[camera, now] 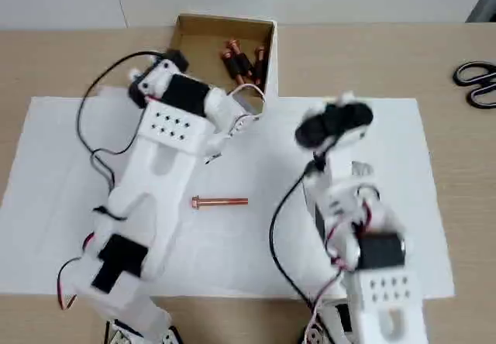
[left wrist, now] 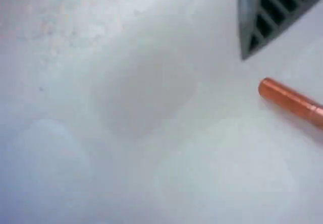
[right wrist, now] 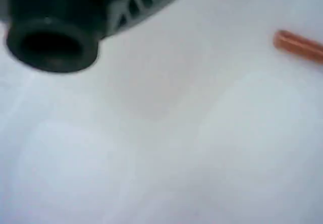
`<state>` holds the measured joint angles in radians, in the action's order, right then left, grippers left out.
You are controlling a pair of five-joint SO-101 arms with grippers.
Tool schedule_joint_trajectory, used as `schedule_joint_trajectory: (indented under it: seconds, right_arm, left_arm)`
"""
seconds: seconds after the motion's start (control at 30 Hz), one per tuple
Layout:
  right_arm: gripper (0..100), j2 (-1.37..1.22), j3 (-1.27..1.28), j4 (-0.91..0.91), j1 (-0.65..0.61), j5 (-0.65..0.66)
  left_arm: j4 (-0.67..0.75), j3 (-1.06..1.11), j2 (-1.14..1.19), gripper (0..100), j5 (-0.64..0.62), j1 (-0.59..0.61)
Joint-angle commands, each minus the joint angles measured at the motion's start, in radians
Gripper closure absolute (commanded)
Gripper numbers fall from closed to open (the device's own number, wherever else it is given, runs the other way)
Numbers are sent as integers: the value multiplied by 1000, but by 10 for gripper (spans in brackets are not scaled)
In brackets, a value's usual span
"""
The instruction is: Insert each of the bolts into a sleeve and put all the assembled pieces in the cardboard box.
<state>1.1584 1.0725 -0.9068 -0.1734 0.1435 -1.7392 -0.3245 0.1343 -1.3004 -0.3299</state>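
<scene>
2 white robot arms reach over a white paper sheet [camera: 256, 251]. 1 copper bolt [camera: 221, 201] lies flat on it between them. The right gripper [camera: 335, 121] clamps a black sleeve [right wrist: 50, 45] (hollow end showing). The left gripper [camera: 244, 111] is beside the cardboard box [camera: 198, 42], which holds assembled pieces [camera: 244, 61]; I cannot tell if it is apart or together.

A pair of black-handled scissors [camera: 477, 83] lies at the far right of the light wooden table [camera: 364, 57], well apart from the large sheet of white paper [camera: 232, 251]. The sheet is spread flat across the middle and near side of the tabletop.
</scene>
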Motion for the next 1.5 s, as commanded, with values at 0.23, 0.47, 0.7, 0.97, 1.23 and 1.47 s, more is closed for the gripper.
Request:
schedule_joint_trajectory:
  seconds: [0.23, 0.47, 0.7, 0.97, 1.23, 1.47]
  right_arm:
    - [991, 674, 497, 110, 8, 35]
    - [991, 618, 523, 117, 7, 26]
    - [993, 654, 525, 117, 7, 26]
    - [993, 656, 612, 114, 8, 26]
    - [994, 656, 611, 159, 8, 26]
    - [994, 656, 611, 159, 8, 26]
  left_arm:
    - [32, 395, -308, 681, -34, -52]
    - [95, 581, -315, 681, -38, 138]
    - [180, 682, -215, 681, -38, 146]
    - [199, 680, -41, 681, -38, 72]
    - [250, 676, 84, 681, -43, 78]
    - [216, 622, 114, 820, -55, 78]
